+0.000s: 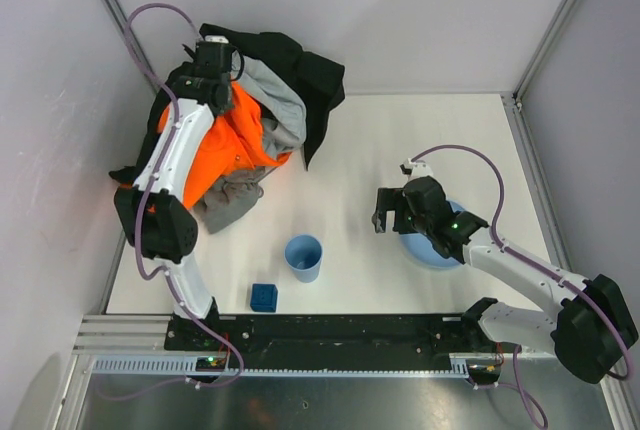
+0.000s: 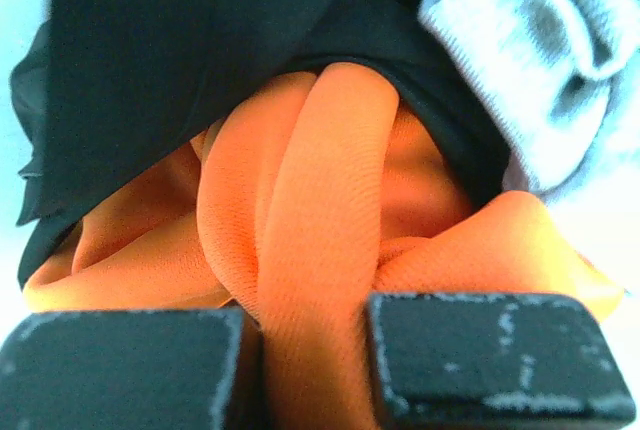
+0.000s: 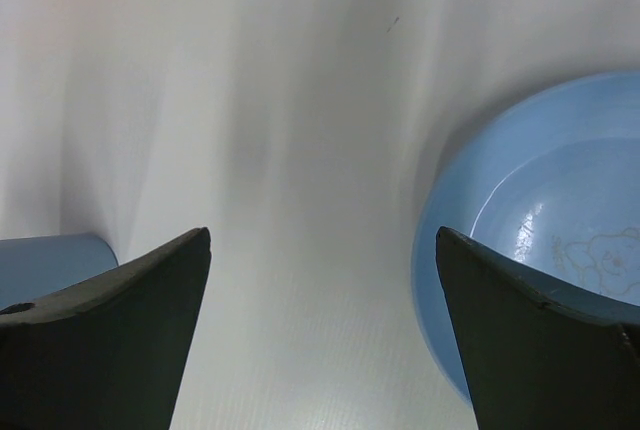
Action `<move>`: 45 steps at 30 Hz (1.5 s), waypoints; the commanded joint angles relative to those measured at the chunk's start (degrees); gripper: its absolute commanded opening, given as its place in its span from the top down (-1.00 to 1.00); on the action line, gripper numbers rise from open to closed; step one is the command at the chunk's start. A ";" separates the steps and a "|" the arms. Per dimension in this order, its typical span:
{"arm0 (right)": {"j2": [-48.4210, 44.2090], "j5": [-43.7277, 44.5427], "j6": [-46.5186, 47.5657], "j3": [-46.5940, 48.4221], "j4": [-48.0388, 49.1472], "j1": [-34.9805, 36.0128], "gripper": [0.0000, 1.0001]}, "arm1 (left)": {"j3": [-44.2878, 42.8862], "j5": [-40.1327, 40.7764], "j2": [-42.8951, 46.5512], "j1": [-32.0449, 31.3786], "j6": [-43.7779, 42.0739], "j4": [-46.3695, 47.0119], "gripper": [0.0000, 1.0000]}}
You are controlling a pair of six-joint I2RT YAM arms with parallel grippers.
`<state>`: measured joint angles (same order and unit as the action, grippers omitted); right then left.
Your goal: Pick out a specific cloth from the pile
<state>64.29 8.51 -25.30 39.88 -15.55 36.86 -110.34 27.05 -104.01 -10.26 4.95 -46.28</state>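
Left arm (image 1: 180, 145) & right arm (image 1: 520, 268) are built w/ white link shells and black joint housings, a lilac cable (image 1: 150, 8) is run along each, a green LED (image 1: 456, 224) is lit on the right one, and the left gripper (image 2: 315, 360) pads (image 2: 130, 370) are black, scuffed pale at the edges.

No word, number or brand mark can be read anywhere; the round blue plastic plate (image 3: 500, 180) on the right bears only a faint cartoon figure, with no legible lettering.

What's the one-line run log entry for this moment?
left gripper: shut on bright orange fabric cloth | right gripper: open, beside round blue plate | medium-dark grey cloth: not held
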 commanded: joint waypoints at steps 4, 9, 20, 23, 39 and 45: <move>-0.76 -0.04 1.70 2.20 0.70 -1.59 -0.99 | -4.55 -1.53 -7.87 0.33 1.03 8.76 0.98; -0.13 -0.67 2.47 2.22 0.63 -3.05 -0.99 | -7.01 -3.89 -15.73 0.33 1.80 8.70 0.98; 1.02 -2.08 3.45 2.17 1.04 -5.19 -0.99 | -12.05 -12.33 -34.49 0.69 3.50 5.25 0.92; 0.25 -2.14 3.31 2.18 0.35 -5.29 -0.99 | -14.27 -13.56 -37.59 1.01 4.53 1.50 0.91; -2.95 -1.92 1.11 2.22 -1.85 -3.60 -0.99 | -11.58 -24.32 -15.94 1.56 7.62 -0.51 -0.56; -3.25 -0.47 0.28 2.16 -3.21 -1.96 -0.99 | -6.00 -26.45 -4.84 1.52 9.83 -0.55 -0.98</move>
<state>62.54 6.66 -23.94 39.88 -17.76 33.74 -118.72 5.61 -118.96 -7.90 12.21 -46.61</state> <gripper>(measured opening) 0.993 0.974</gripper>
